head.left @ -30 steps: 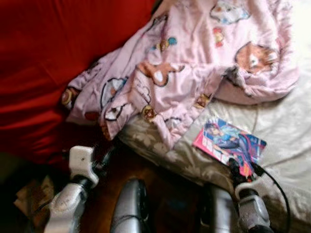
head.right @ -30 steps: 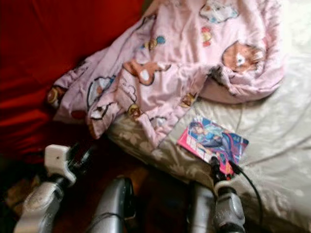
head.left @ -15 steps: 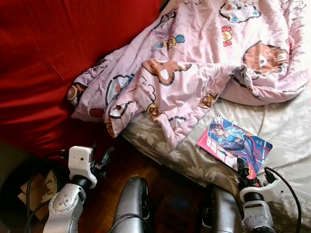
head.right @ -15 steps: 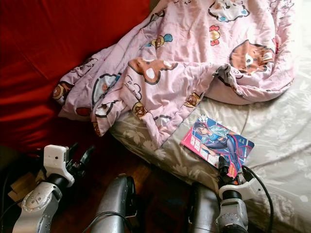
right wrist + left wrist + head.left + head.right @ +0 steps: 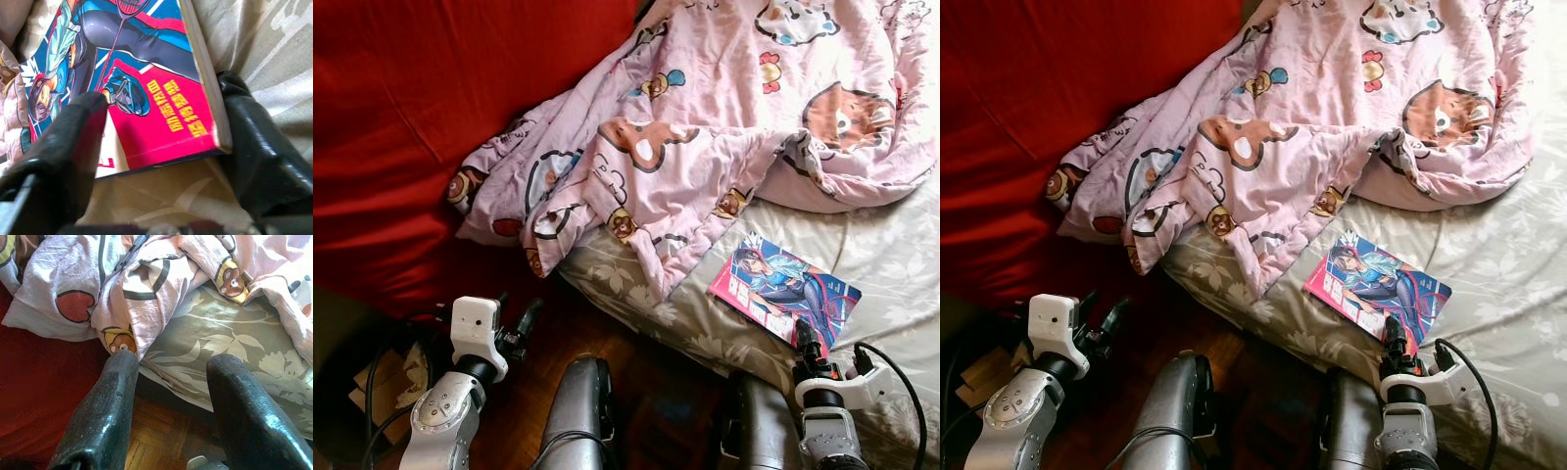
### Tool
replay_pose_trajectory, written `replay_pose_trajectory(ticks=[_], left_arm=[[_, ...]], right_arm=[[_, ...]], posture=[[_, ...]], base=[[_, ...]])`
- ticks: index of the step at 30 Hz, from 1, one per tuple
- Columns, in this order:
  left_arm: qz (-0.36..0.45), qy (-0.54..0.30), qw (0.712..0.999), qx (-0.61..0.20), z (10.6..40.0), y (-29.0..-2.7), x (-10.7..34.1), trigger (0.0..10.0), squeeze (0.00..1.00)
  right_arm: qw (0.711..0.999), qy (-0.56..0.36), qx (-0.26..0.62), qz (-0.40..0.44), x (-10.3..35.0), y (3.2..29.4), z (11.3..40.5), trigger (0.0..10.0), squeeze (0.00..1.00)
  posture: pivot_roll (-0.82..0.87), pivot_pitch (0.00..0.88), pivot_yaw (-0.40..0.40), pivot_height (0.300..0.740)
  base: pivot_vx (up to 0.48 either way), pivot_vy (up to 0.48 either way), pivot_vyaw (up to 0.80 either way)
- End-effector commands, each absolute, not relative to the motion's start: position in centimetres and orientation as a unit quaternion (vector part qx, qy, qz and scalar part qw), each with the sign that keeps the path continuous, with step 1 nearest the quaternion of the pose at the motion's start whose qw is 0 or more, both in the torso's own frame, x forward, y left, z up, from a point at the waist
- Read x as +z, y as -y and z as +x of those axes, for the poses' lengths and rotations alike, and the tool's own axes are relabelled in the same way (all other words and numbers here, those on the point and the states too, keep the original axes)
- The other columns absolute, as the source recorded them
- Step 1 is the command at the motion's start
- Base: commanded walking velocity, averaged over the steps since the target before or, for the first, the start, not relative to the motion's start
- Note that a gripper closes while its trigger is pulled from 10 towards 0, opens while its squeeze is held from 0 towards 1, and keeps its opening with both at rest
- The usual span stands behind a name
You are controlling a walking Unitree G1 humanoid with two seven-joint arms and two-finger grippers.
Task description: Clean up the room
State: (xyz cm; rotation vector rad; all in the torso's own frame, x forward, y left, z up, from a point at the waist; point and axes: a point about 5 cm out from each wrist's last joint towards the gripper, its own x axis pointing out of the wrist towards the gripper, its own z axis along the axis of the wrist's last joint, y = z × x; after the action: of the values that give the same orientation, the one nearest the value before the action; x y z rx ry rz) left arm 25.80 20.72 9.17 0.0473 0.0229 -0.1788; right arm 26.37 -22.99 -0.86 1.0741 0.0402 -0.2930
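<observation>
Item 1: comic book (image 5: 784, 294), glossy cover with a blue-haired figure on red and blue, yellow lettering near one corner. Lies flat on the bed (image 5: 891, 264), lower right of the head views, just beside the hem of the blanket.

Item 2: blanket (image 5: 705, 127), pink with bear and heart prints, rumpled. Fills the upper centre and upper right of the head views; one corner spills off the bed edge toward the left.

Item 3: bed, covered by a grey-beige sheet with a pale leaf pattern, running from lower centre to the right edge.

Item 4: red fabric (image 5: 421, 127), a large plain expanse across the upper left and left.

Item 5: wooden floor (image 5: 646, 362), dark parquet, lower centre below the bed edge.

Item 6: right claw (image 5: 161, 132), lower right of the head views, at the near corner of the comic book. Fingers (image 5: 73, 142) apart, one resting over the cover, the other beside the book's edge; not clamped.

Item 7: left claw (image 5: 168, 382), lower left of the head views, high over the floor near the bed edge. Fingers apart, holding nothing, pointing toward the hanging blanket corner.
</observation>
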Motion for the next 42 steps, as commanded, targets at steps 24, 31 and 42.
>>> replay_pose_trajectory(ticks=[24, 31, 42], left_arm=[[0.028, -0.024, 0.996, -0.086, 26.0, -20.7, 8.3, 10.0, 0.00], [0.023, -0.020, 0.996, -0.080, 26.4, -20.5, 8.1, 10.0, 0.00], [0.009, -0.013, 0.997, -0.070, 27.1, -20.1, 7.7, 10.0, 0.00]], right_arm=[[0.841, -0.041, -0.109, 0.529, -1.3, 20.4, 26.7, 0.0, 0.00], [0.857, 0.021, -0.101, 0.504, 0.2, 21.2, 27.2, 0.0, 0.00], [0.924, 0.062, -0.086, 0.367, 3.1, 21.4, 26.3, 0.0, 0.00]], posture=[[0.21, 0.294, 0.133, 0.612], [0.18, 0.276, 0.110, 0.612], [0.11, 0.235, 0.073, 0.612]], base=[[0.000, 0.000, 0.00], [0.000, 0.000, 0.00], [0.000, 0.000, 0.00]])
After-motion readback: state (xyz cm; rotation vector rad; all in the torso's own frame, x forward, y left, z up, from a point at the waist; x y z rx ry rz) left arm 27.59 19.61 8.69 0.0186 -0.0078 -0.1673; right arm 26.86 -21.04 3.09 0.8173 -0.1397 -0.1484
